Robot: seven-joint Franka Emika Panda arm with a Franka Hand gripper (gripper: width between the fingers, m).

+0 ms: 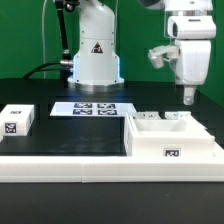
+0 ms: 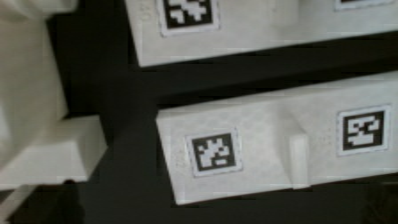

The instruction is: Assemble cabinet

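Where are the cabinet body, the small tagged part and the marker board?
cabinet body (image 1: 148, 146): exterior view, front wall beside its tag.
small tagged part (image 1: 22, 112): exterior view, top face.
marker board (image 1: 92, 108): exterior view, middle of the sheet.

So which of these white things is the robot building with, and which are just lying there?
For the job:
- the big white cabinet box
- the small white tagged part on the exterior view's left
- the pincer, open and empty

Just lying about:
- the marker board
- the long white border rail in front
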